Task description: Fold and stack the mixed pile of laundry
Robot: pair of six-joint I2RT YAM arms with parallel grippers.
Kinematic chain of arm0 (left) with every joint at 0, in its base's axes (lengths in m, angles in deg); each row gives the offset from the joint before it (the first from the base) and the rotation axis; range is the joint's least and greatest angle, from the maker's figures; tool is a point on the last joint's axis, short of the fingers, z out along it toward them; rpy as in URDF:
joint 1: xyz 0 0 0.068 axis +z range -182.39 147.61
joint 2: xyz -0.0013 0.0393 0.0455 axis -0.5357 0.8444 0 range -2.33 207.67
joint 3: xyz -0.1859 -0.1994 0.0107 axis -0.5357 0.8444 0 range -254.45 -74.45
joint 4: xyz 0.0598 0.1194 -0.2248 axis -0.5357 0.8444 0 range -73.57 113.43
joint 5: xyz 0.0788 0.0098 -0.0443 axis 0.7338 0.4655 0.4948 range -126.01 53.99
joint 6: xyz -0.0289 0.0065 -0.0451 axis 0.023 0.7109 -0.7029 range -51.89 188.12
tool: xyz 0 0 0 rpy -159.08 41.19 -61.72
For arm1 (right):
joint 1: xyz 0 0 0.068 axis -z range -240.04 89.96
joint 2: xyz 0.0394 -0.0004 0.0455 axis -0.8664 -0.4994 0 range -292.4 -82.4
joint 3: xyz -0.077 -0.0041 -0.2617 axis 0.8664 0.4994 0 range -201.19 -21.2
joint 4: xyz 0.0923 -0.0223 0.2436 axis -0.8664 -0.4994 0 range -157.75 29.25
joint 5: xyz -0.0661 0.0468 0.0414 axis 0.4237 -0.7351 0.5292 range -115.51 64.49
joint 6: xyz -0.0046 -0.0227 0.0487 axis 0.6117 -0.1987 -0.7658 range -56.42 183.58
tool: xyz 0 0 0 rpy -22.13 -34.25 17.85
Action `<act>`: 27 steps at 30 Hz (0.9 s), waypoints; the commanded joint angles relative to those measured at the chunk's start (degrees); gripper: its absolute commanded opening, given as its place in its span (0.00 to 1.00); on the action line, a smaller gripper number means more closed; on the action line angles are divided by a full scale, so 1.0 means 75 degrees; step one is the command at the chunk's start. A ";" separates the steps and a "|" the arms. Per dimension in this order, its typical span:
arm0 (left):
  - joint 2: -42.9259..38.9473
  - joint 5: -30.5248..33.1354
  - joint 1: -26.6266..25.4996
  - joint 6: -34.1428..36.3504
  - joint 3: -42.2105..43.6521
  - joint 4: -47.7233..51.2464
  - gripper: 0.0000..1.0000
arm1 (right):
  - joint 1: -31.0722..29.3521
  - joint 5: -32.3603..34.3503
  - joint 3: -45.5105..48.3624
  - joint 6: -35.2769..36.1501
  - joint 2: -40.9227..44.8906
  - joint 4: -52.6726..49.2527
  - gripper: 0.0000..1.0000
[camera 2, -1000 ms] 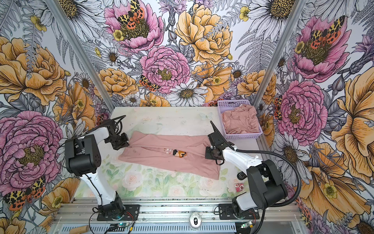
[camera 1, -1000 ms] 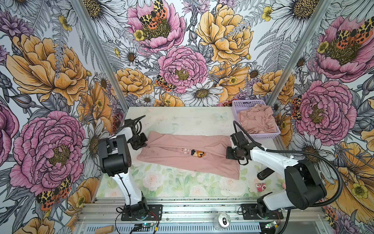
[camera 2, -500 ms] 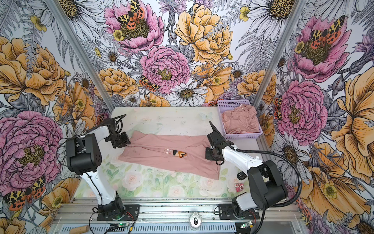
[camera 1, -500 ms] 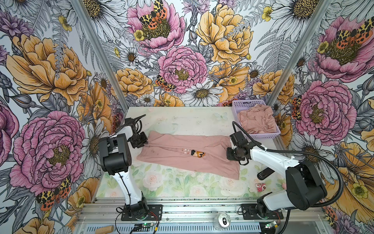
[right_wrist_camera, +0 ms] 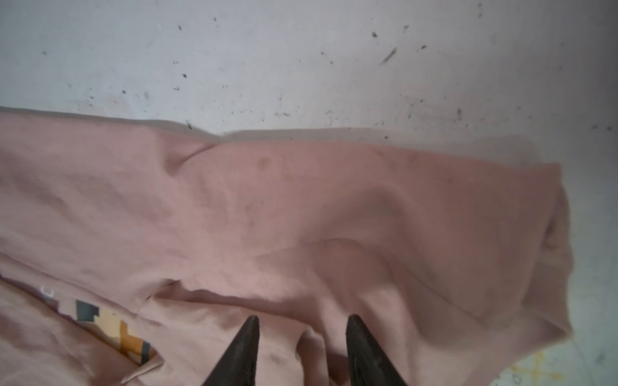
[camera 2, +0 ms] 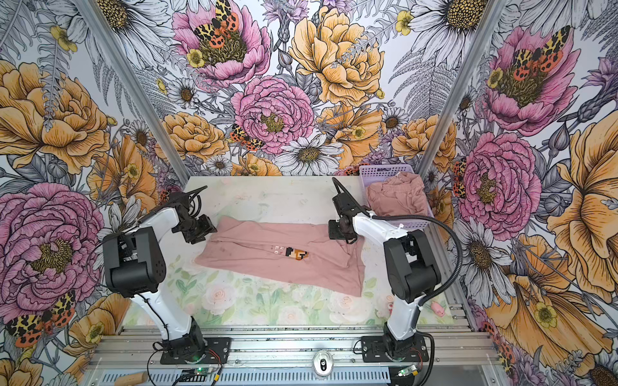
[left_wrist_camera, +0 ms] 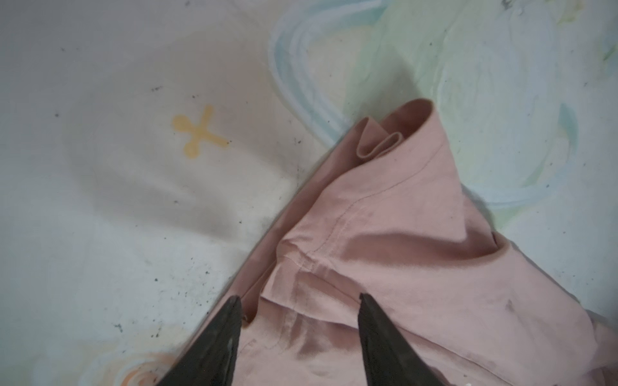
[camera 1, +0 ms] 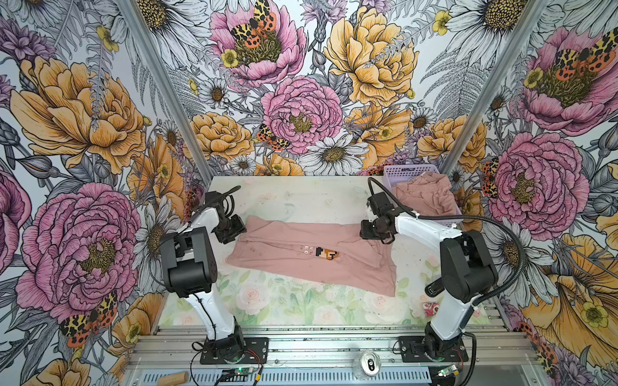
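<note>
T-shirt (camera 1: 287, 240) laid mid-table, apparently folded once lengthwise. Left hand (left_wrist_camera: 299, 300) and right hand (right_wrist_camera: 302, 319) noted with fingers apart over its ends, nothing clamped. Next, as judged: ends to be gripped for a crosswise fold.

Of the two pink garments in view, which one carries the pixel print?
The T-shirt spread flat on the table: its pixel figure shows mid-cloth. The other garment lies bunched in the lavender basket, with no print visible.
</note>
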 commanded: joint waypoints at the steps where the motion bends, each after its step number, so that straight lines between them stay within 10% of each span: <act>1: -0.0424 -0.0043 -0.0039 -0.0098 0.0109 -0.0044 0.59 | 0.0038 -0.0365 -0.0201 0.0197 -0.0073 -0.0018 0.41; 15: -0.0672 -0.0114 -0.0071 -0.0174 0.0184 -0.0040 0.60 | -0.0145 -0.0683 0.0428 0.0016 0.0324 0.0135 0.00; 27: -0.0990 -0.0062 -0.0188 -0.0198 0.0247 0.0043 0.60 | -0.0838 -0.1003 0.1294 -0.0468 0.1550 0.0158 0.00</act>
